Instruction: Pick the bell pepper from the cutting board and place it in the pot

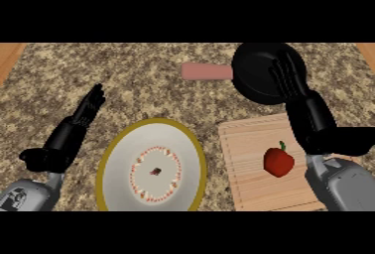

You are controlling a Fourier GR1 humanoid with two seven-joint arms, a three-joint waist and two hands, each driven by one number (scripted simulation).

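Note:
A red bell pepper point(278, 160) with a green stem lies on the wooden cutting board point(249, 173) at the lower right. A black pot point(256, 69) with a pinkish handle point(207, 71) sits at the back right. My right hand point(311, 116) stretches over the board's right side, fingers straight and reaching up across the pot's right half; it is to the right of the pepper and holds nothing. At the left, my left hand point(77, 126) rests open, fingers pointing up, away from the pepper.
A large white plate point(117, 168) with a yellow rim and a red dotted ring stands at the front centre, between my two arms. The speckled counter runs to wooden edges at both upper corners.

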